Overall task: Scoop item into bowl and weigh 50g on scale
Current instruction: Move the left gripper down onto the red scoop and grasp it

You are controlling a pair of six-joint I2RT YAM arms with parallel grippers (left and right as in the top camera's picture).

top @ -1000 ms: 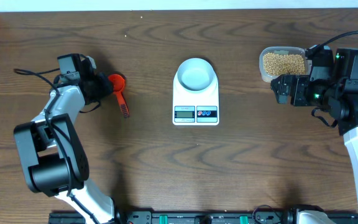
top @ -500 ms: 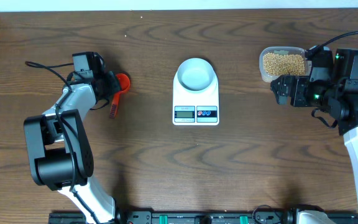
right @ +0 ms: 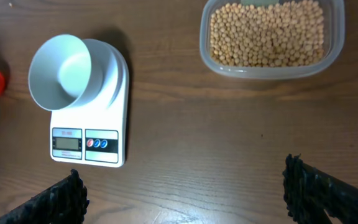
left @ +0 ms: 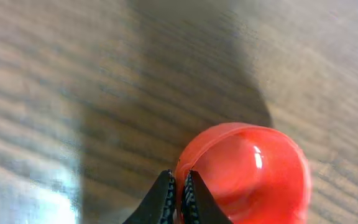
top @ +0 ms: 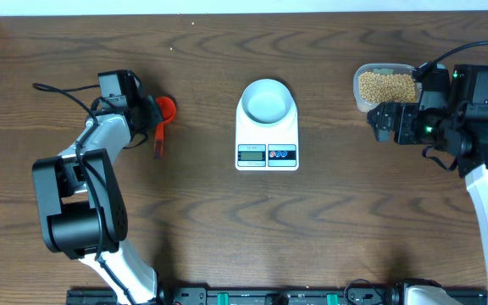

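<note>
1. Red plastic fills the lower part of the left wrist view: the cup of the scoop, seen very close. The left jaws are almost closed and pinch the cup's rim.
2. The overhead view does not show this grip, because the wrist covers it. It shows instead the scoop's handle, left of the scale.
3. Only the right wrist view shows the right jaws clearly: wide open, with nothing between them, over the counter to the right of the scale.
4. The bowl stands on the scale's platform.
5. The beans lie in a clear tub, to the right of the scale.
6. The digits on the scale's display are too small to read. The left wrist view is blurred and cuts off the handle. I cannot tell whether the scoop touches the counter.
</note>
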